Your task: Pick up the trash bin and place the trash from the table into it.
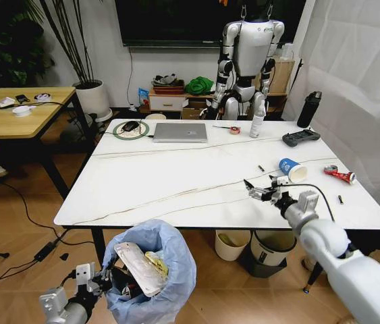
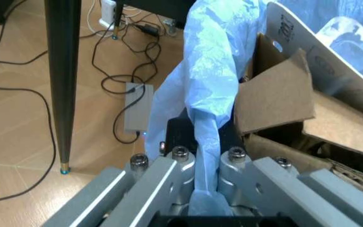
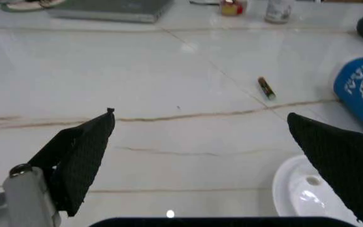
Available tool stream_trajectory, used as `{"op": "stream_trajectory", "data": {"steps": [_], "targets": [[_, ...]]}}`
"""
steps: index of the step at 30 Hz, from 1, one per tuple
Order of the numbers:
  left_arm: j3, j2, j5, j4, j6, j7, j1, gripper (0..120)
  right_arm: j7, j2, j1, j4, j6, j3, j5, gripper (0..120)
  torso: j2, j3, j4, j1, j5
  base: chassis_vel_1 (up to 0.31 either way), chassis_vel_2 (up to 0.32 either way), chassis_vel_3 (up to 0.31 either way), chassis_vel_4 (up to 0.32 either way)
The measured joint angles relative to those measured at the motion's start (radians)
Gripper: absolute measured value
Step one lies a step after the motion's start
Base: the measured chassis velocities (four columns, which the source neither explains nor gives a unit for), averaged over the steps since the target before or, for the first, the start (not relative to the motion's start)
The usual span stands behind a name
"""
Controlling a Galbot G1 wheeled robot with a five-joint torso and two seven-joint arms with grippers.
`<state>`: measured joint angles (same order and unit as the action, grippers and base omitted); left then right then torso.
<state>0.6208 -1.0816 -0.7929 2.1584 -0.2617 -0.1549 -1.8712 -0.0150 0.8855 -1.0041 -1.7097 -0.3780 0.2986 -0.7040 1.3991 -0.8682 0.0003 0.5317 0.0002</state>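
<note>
The trash bin (image 1: 166, 287), lined with a puffy light-blue bag (image 2: 207, 80), hangs low in front of the table (image 1: 176, 182). My left gripper (image 1: 107, 275) is shut on its bag and rim (image 2: 203, 196). Brown cardboard (image 2: 276, 99), a pale flattened piece (image 1: 139, 266) and a yellow wrapper (image 1: 157, 262) lie inside. My right gripper (image 1: 257, 192) hovers open over the table's right front (image 3: 200, 137). Just beyond it lie a white disc (image 3: 301, 191) and a blue paper cup (image 1: 291, 169) on its side (image 3: 361, 90). A crushed red can (image 1: 340, 175) lies farther right.
A silver laptop (image 1: 180, 131), a black game controller (image 1: 301, 138), a black bottle (image 1: 309, 109) and a small battery-like stick (image 3: 266, 88) are on the table. A cream bin (image 1: 232, 244) and a black-rimmed bin (image 1: 273, 248) stand underneath. Cables (image 2: 115, 61) lie on the floor.
</note>
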Motion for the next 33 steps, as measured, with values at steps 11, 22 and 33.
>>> {"op": "stream_trajectory", "data": {"steps": [11, 22, 33], "targets": [[0.006, 0.003, -0.003, 0.0, 0.001, 0.0, 0.001, 0, 0.034, 0.004, 0.047, 0.172, -0.038, -0.005, 0.064, 100, 0.0, 0.0, -0.0001, 0.0, 0.0001, 0.0, 0.0, 0.0, 0.0], [0.005, 0.003, -0.004, -0.007, 0.002, 0.001, 0.003, 0, 0.044, 0.009, 0.049, 0.216, -0.032, 0.003, 0.064, 74, 0.0, 0.0, -0.0001, 0.0, -0.0004, 0.0, 0.0, 0.0, 0.0], [0.005, 0.005, -0.006, -0.014, 0.002, 0.001, 0.008, 0, 0.043, 0.013, 0.036, 0.209, -0.021, -0.006, 0.078, 32, 0.0, 0.0, -0.0001, 0.0, -0.0008, 0.0, 0.0, 0.0, 0.0]]}}
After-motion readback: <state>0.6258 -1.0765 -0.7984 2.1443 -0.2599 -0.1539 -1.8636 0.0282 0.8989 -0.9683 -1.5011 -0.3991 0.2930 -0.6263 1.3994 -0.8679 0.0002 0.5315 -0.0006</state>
